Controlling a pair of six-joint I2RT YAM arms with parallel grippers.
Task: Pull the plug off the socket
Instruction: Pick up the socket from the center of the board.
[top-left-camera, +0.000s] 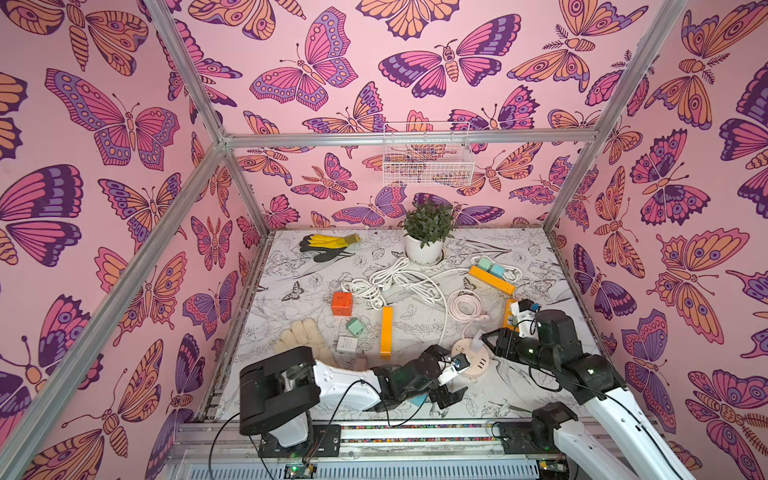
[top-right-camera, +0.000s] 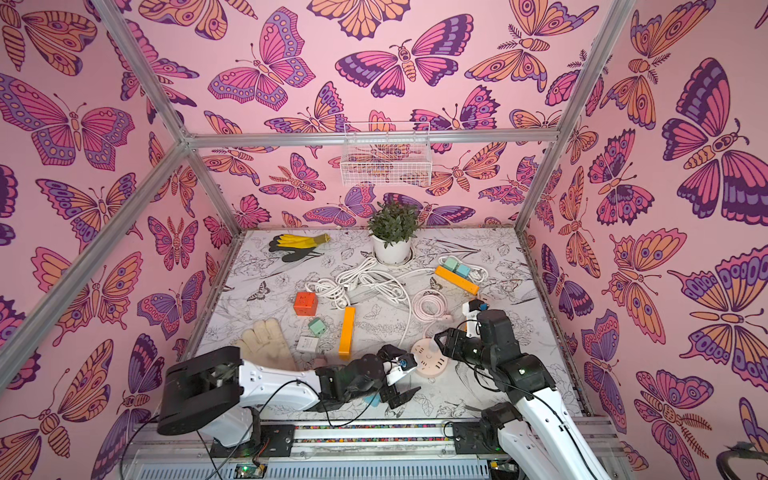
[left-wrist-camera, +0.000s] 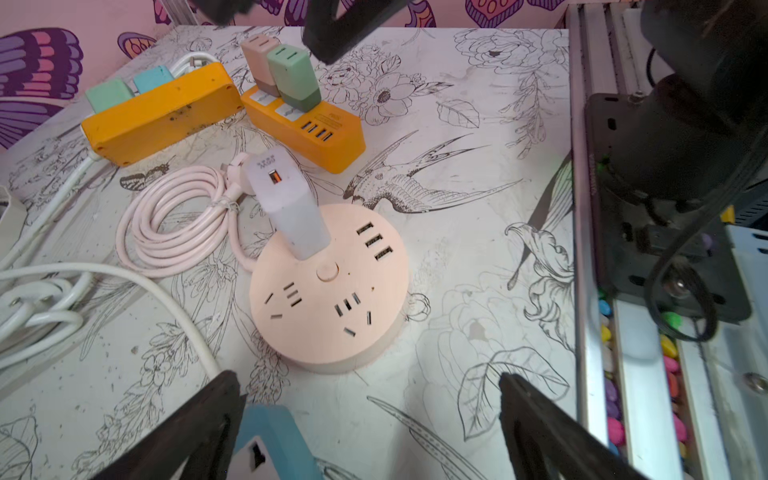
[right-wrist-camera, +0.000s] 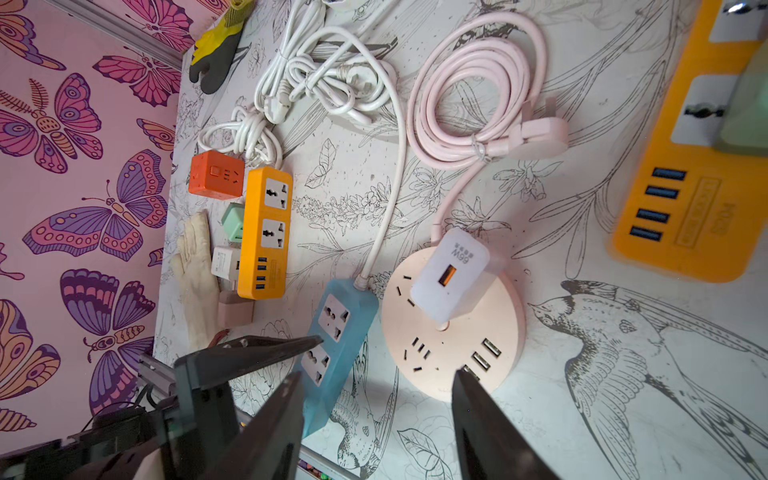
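Closest to the lens in the left wrist view, the left gripper (left-wrist-camera: 365, 376) is seen with its two black fingers (left-wrist-camera: 187, 424) spread wide and nothing between them. A blue power strip (left-wrist-camera: 270, 436) is partly covered by one finger. Just beyond the fingertips, the round pink socket (left-wrist-camera: 332, 307) is laid flat on the patterned table (left-wrist-camera: 478, 104). The white plug (left-wrist-camera: 286, 208), a block-shaped charger, is seated in one of its outlets and stands up from it, on the side where the pink cord (left-wrist-camera: 174, 224) is led away into a coil. The plug is touched by neither gripper. The right gripper (right-wrist-camera: 376, 374) is likewise seen parted and empty. In its wrist view the socket's edge with the USB ports is overlapped by one finger, while the plug is seen apart from the tips. The blue power strip is laid just beside the socket. Farther off, an orange power strip (left-wrist-camera: 307, 129) carrying two small adapters is seen. In both top views the two grippers are shown on either side of the socket, near the table's front edge.
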